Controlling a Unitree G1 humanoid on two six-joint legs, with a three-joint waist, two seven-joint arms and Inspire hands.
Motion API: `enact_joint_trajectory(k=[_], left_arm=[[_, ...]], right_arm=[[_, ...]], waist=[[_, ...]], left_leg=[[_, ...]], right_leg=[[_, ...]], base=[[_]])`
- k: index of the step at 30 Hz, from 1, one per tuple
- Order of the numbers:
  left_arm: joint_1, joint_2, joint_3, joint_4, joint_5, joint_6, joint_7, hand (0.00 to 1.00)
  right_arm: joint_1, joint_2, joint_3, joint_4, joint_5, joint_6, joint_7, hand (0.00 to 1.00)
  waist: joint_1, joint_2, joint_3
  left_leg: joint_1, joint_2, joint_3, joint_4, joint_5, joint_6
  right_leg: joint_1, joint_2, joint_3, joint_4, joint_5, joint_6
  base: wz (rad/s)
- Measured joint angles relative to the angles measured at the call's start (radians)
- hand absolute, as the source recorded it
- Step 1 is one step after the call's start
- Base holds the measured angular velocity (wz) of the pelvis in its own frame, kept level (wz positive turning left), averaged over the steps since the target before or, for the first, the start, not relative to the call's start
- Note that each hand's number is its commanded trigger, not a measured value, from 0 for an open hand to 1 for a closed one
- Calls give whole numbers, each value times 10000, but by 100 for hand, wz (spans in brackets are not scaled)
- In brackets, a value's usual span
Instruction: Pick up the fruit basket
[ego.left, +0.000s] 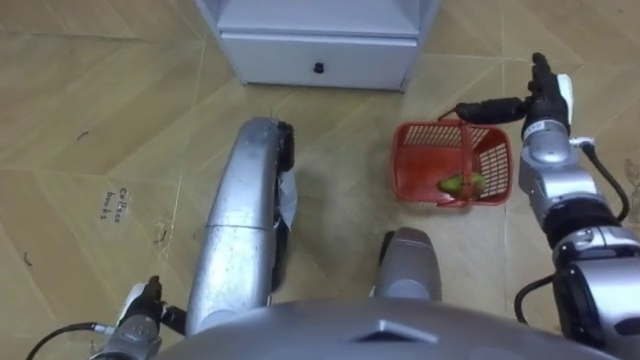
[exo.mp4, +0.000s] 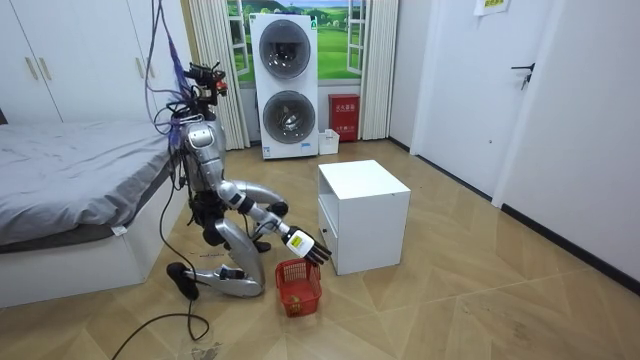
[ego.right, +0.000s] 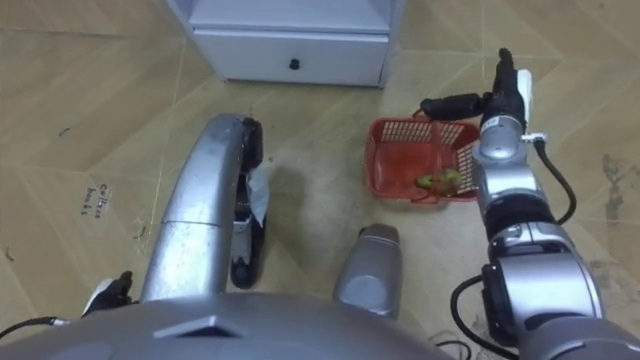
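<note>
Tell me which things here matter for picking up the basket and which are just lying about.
For the job: red fruit basket, green fruit inside it, right hand open above it.
Lying about: white cabinet, bed, stacked washing machines; left hand down low.

The red plastic lattice fruit basket (ego.left: 406, 165) stands upright on the wooden floor (ego.left: 100, 120), at about three o'clock from the eye view's middle, with its thin handle (ego.left: 465, 145) raised. A small green-yellow fruit (ego.left: 460, 184) lies inside, against the basket's six o'clock wall.
</note>
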Motion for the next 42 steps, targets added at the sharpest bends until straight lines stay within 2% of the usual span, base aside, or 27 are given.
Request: enact_joint_trajectory(k=[4, 9, 13, 18, 21, 30, 31, 32, 40, 42], left_arm=[[179, 7, -1, -56, -190, 8, -172, 0], [202, 7, -10, -17, -349, 14, -214, 0], [183, -1, -265, -16, -366, 9, -218, 0], [186, -19, -506, -21, -452, 49, -216, 0], [198, -46, -706, -21, -760, 58, -220, 0], [200, -73, -855, -45, -775, 76, -224, 0], [205, -69, -855, -45, -775, 89, -227, 0], [203, -66, -855, -45, -775, 89, -229, 0], [214, -69, -867, -50, -827, 132, -424, 0], [229, -71, -870, -55, -1099, 136, -523, 0]], right_arm=[[76, -89, 166, 327, 251, 2, 229, 0], [102, -123, 171, 788, 451, 1, 299, 0], [128, -185, 503, 981, 560, -4, 264, 0], [156, -163, 1052, 1304, 558, 18, 278, 0], [156, -169, 1254, 1327, 560, 30, 343, 0], [154, -215, 1352, 2245, 1243, 100, 534, 0], [155, -226, 1352, 2314, 1376, 146, 633, 25], [155, -232, 1352, 2349, 1401, 156, 679, 100], [154, -341, 1473, 2934, 1792, 209, 1137, 100], [154, -383, 1481, 2942, 1791, 209, 1137, 100]], waist=[[239, 196, -17], [511, 293, 1], [549, 434, 4], [569, 447, 10], [604, 446, 11], [799, 454, 19], [799, 466, 21], [794, 470, 21], [866, 559, 29], [955, 625, 3]], left_leg=[[13, 8, -1, 1, 0, 0], [-32, 37, -42, 22, 1, -1], [-319, 175, -7, 21, 2, -3], [-524, 206, 25, -17, 1, -5], [-601, 323, 40, -20, 0, -6], [-673, 370, 45, -64, -6, -41], [-684, 412, 61, -100, -62, -155], [-686, 448, 77, -123, -95, -222], [-681, 479, 102, -230, -88, -271], [-680, 486, 93, -222, -82, -282]], right_leg=[[-14, 26, 79, 0, -2, 3], [-179, 117, 159, 31, -16, 29], [-456, 178, 196, 186, -45, 76], [-763, 177, 235, 333, -57, 77], [-868, 247, 218, 404, -57, 77], [-997, 293, 229, 499, -57, 78], [-1039, 298, 214, 523, -57, 78], [-1061, 298, 202, 531, -57, 78], [-1130, 282, 158, 569, -58, 80], [-1123, 300, 168, 577, -59, 79]], base=[[-4], [-4], [1], [2], [0], [0], [3], [8], [1], [0]])
